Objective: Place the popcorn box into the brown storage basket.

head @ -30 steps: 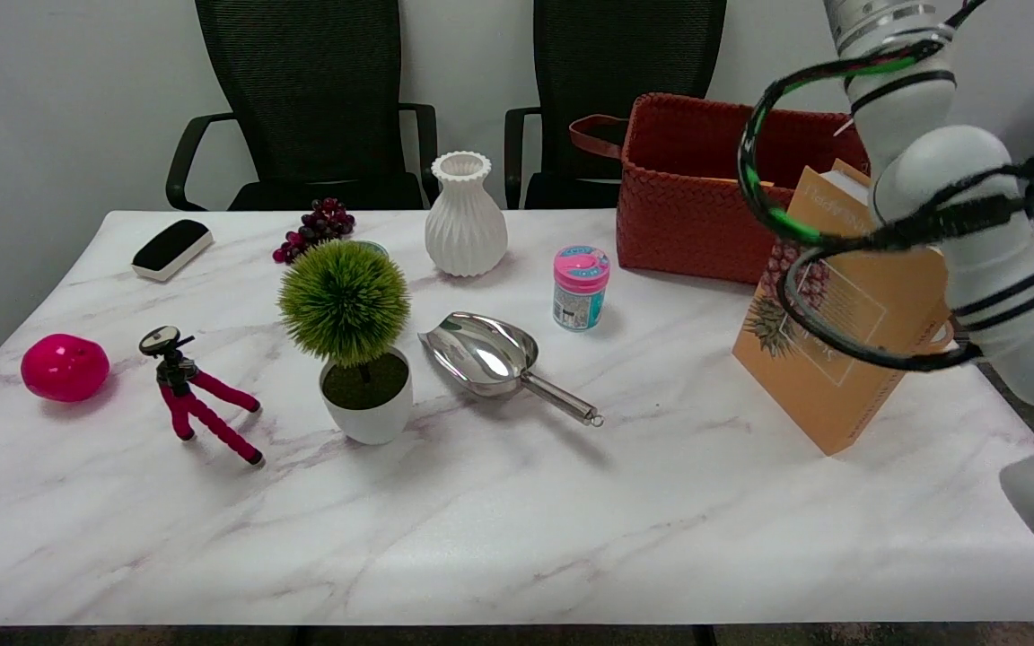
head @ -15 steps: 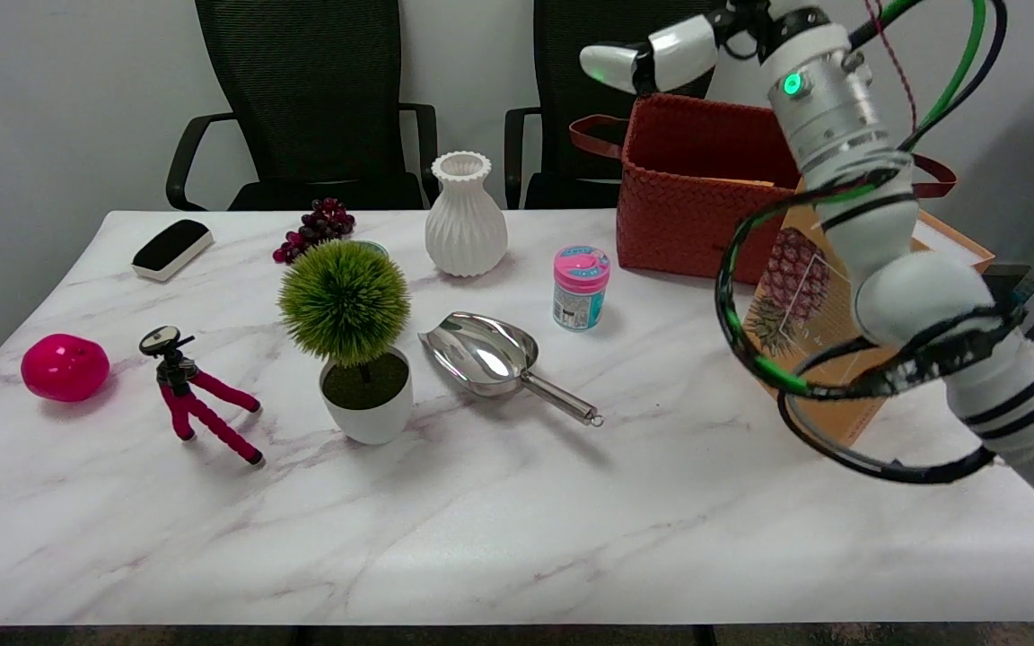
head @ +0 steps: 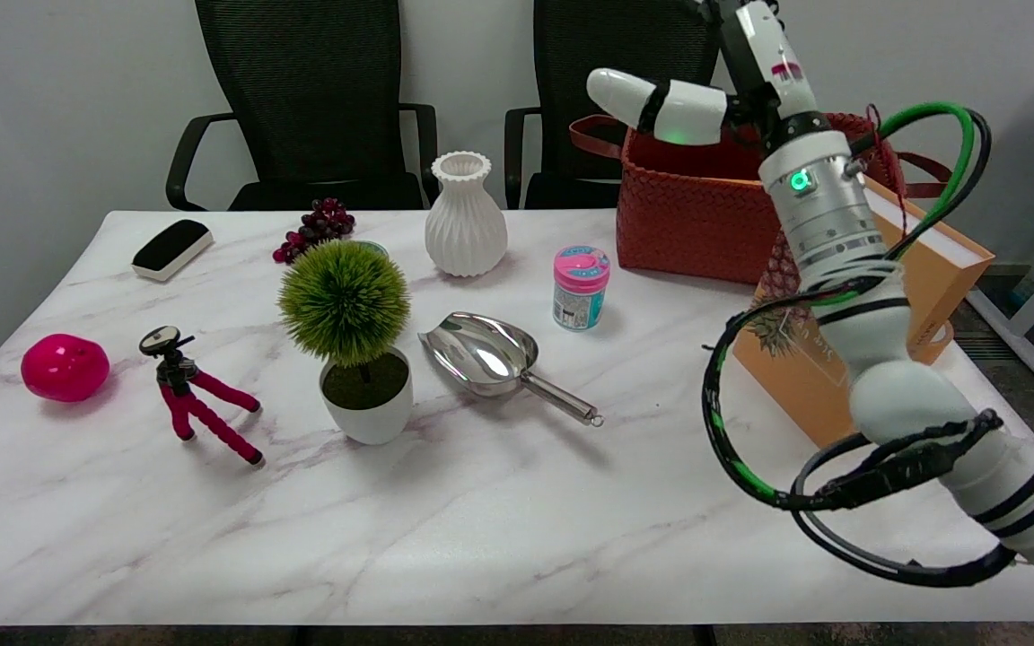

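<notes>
Popcorn box (head: pixel 925 269) tilted, top leaning right, against basket (head: pixel 687 215)

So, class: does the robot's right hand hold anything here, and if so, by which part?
Nothing can be seen in the right hand. It hangs over the brown basket, away from the orange box; only part of the hand shows.

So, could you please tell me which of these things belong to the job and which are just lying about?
Job: popcorn box, brown storage basket, right hand.

Lying about: white vase, grapes, potted plant, metal scoop, pink-lidded jar, pink tripod, pink ball, eraser.
</notes>
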